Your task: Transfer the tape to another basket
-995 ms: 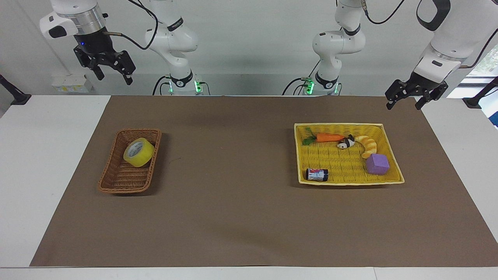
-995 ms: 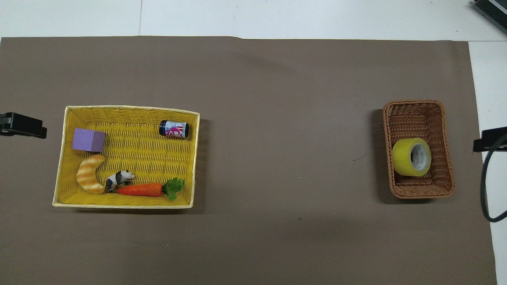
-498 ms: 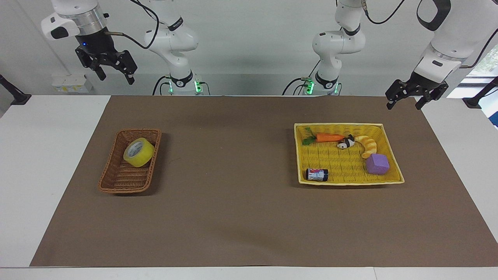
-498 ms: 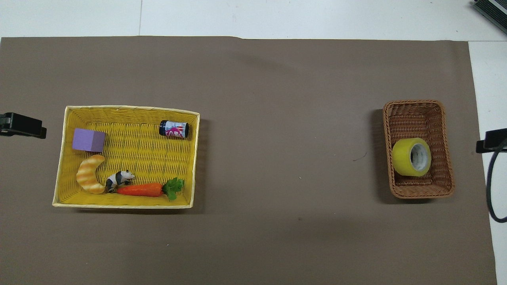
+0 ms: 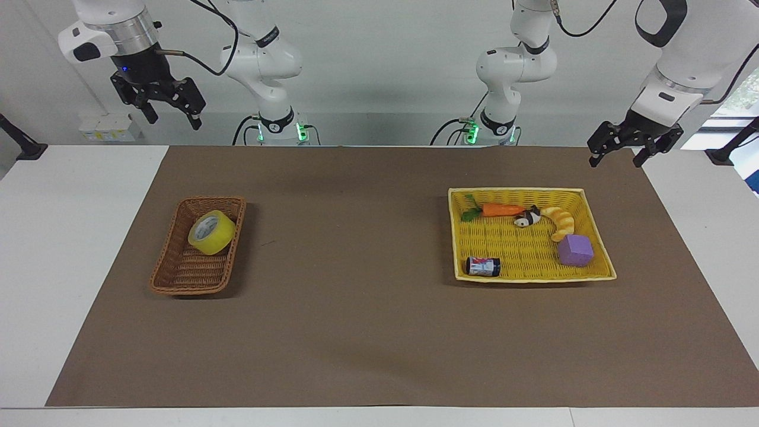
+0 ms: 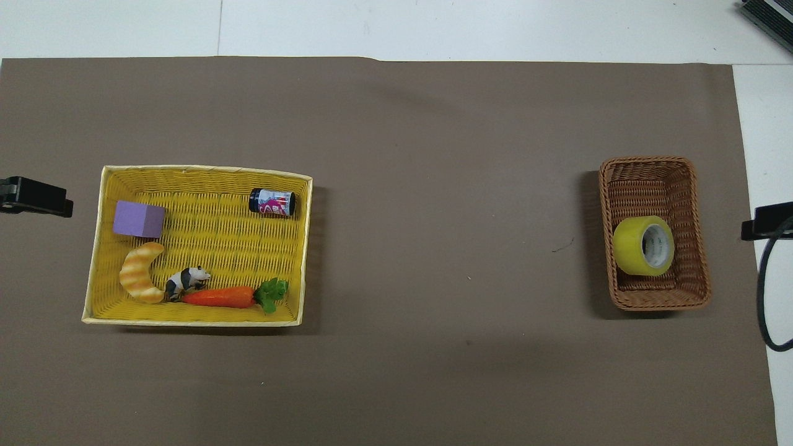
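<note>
The yellow tape roll (image 5: 211, 232) leans in the brown wicker basket (image 5: 188, 270), in the part of it nearer to the robots. It also shows in the overhead view (image 6: 644, 246), as does the basket (image 6: 650, 179). My right gripper (image 5: 172, 118) hangs open and empty, high over the table's side edge at the right arm's end, well apart from the basket. My left gripper (image 5: 616, 160) is open and empty, over the mat's side edge at the left arm's end. In the overhead view only one dark tip of each gripper shows, at the side edges.
A wide yellow woven tray (image 5: 516, 190) toward the left arm's end holds a carrot (image 5: 501, 209), a panda toy (image 5: 526, 218), a croissant (image 5: 560, 222), a purple block (image 5: 574, 250) and a small dark can (image 5: 482, 266). A brown mat (image 5: 356, 296) covers the table.
My right gripper has hardly moved. The left arm, the tape and both baskets have not moved.
</note>
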